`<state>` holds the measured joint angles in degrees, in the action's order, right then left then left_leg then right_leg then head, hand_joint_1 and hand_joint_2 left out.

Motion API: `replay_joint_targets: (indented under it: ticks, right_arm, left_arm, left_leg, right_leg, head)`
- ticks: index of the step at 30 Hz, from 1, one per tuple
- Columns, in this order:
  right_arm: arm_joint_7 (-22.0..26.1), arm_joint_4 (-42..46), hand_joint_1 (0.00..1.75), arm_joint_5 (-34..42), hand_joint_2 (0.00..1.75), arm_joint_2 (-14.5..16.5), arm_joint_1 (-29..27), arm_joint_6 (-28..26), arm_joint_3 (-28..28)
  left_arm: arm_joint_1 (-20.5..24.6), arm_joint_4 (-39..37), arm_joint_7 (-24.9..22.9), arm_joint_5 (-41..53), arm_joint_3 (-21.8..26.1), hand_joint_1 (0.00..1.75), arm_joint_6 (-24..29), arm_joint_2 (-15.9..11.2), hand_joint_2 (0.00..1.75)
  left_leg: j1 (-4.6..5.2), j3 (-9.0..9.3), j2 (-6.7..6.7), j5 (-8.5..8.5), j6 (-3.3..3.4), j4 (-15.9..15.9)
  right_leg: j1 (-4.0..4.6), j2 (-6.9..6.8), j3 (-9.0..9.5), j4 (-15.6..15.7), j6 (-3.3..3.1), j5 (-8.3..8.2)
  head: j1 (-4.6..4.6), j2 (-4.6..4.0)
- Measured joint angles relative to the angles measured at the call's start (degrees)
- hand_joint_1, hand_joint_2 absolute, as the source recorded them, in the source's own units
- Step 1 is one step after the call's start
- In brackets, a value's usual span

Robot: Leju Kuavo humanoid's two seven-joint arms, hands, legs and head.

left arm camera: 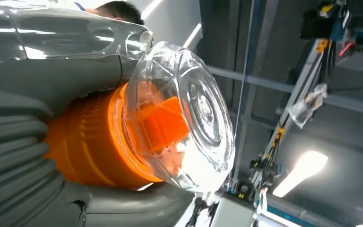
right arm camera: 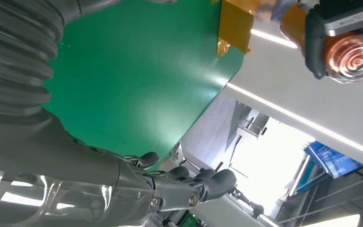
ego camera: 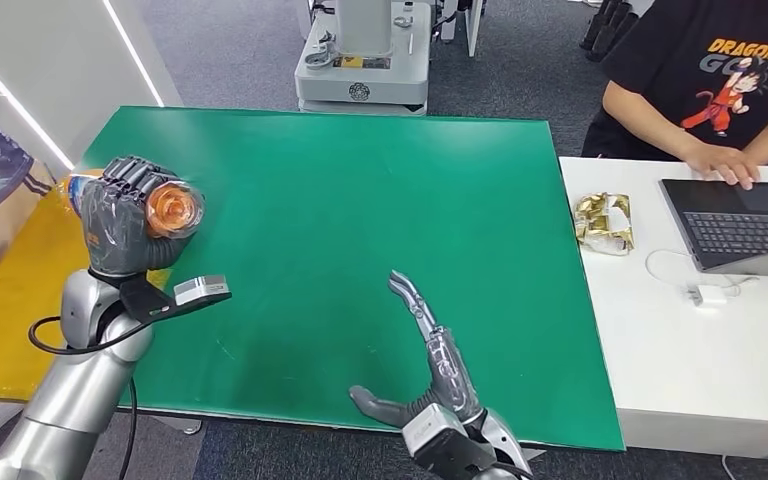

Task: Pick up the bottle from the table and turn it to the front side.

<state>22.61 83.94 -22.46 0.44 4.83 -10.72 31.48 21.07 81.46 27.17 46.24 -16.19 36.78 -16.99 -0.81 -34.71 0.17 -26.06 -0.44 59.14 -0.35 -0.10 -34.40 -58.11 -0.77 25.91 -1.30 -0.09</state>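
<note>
Orange-capped bottle gripped in raised left robot hand, right robot hand empty

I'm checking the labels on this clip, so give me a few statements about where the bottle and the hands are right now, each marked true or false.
1. The left hand grips the bottle, lifted off the green mat. True.
2. The right hand also holds the bottle. False: it holds nothing, its fingers stretched out over the mat.
3. The bottle has an orange part under a clear end cap. True.
4. The bottle stands upright on the white table. False: it is in the left hand, above the mat's left edge.
5. A person sits at a laptop on the white table. True.
</note>
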Motion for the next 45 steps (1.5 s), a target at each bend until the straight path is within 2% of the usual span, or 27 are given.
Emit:
replay_joint_targets:
  ticks: [7,17,21,25,35,45]
  right_arm:
    - [-0.4,1.0,0.00,-0.5,1.75,0.3,-0.5,0.5,-0.3]
    - [3.0,4.0,0.00,0.0,1.75,0.7,-1.6,-1.1,-0.7]
    - [4.1,5.5,0.00,0.9,1.75,0.7,-1.8,-1.0,-0.7]
    - [4.3,6.9,0.00,1.0,1.75,0.7,-1.9,-0.7,-0.4]
    - [4.3,9.5,0.00,0.8,1.75,0.7,-3.4,0.0,-0.3]
    - [4.2,10.6,0.00,0.2,1.75,1.1,-3.9,1.4,-0.3]
  left_arm:
    - [-3.6,1.9,-2.3,5.1,0.1,1.75,-0.8,-0.3,1.75]
    - [-3.9,0.8,-4.0,7.2,0.1,1.75,-4.7,-0.4,1.75]
    - [-3.1,-1.7,-4.0,6.6,-0.2,1.75,-6.9,-0.5,1.75]
    - [-2.8,-4.7,-3.9,7.5,-0.5,1.75,-6.2,-0.5,1.75]
    - [-3.3,-10.9,-8.8,17.6,-0.9,1.75,-4.3,-1.3,1.75]
    - [-3.2,-16.3,-9.9,22.6,-0.9,1.75,-5.9,-1.1,1.75]
  left_leg:
    - [0.00,0.00,0.00,-0.01,-0.01,0.0]
    - [0.00,0.00,0.00,0.00,-0.01,0.0]
    - [0.00,0.00,0.00,-0.01,-0.01,0.0]
    - [0.00,0.00,0.01,-0.01,-0.01,0.0]
    - [0.00,-0.01,0.00,-0.01,-0.02,0.0]
    - [0.00,0.00,0.01,-0.01,-0.02,0.0]
  right_leg:
    - [0.00,-0.01,0.00,0.0,-0.01,0.01]
    - [0.00,0.00,-0.01,0.0,-0.02,0.01]
    - [0.00,0.00,-0.02,0.0,-0.02,0.02]
    - [0.00,0.01,-0.02,0.0,-0.03,0.02]
    - [0.00,-0.01,-0.02,0.0,-0.03,0.03]
    - [0.00,0.00,-0.02,0.0,-0.03,0.03]
  head:
    - [-0.01,0.00]
    - [-0.01,0.00]
    - [-0.01,0.00]
    - [-0.01,0.00]
    - [-0.01,0.00]
    - [0.00,0.00]
